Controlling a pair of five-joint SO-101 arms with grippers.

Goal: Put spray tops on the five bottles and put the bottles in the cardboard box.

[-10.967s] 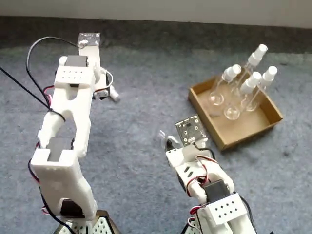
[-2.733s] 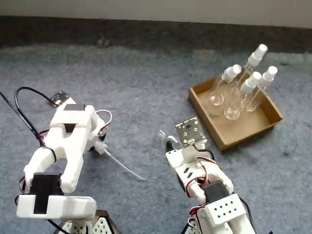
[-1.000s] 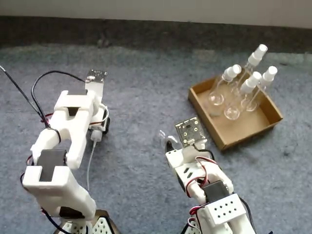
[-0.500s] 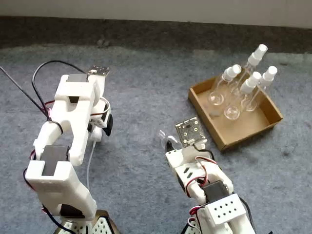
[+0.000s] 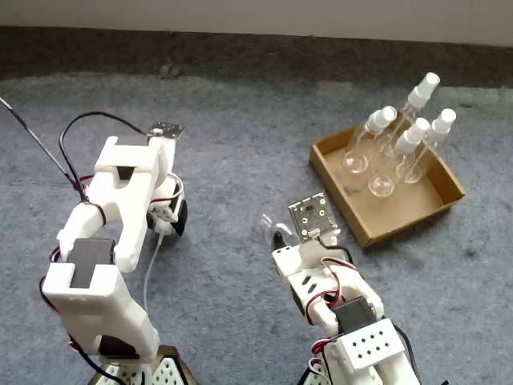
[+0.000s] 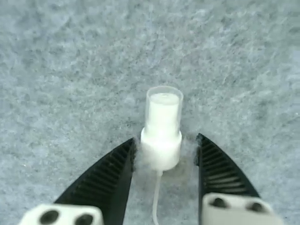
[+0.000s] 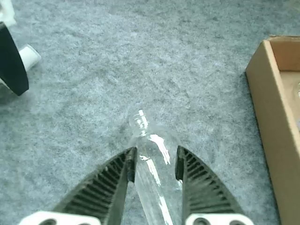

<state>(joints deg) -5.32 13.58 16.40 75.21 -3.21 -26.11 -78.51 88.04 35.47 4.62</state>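
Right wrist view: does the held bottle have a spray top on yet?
No, the bottle in the right gripper ends in a bare, open neck.

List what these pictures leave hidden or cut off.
Base of the bottle: right wrist view, cut off by the edge.
Tube end of the spray top: left wrist view, cut off by the edge.
Most of the cardboard box: right wrist view, cut off by the edge.

Left gripper (image 6: 165,143) (jaws apart astride a top (image 6: 162,129)) sits well apart from the box (image 5: 409,220); right gripper (image 7: 153,159), nearer, clamps a bottle (image 7: 149,140).
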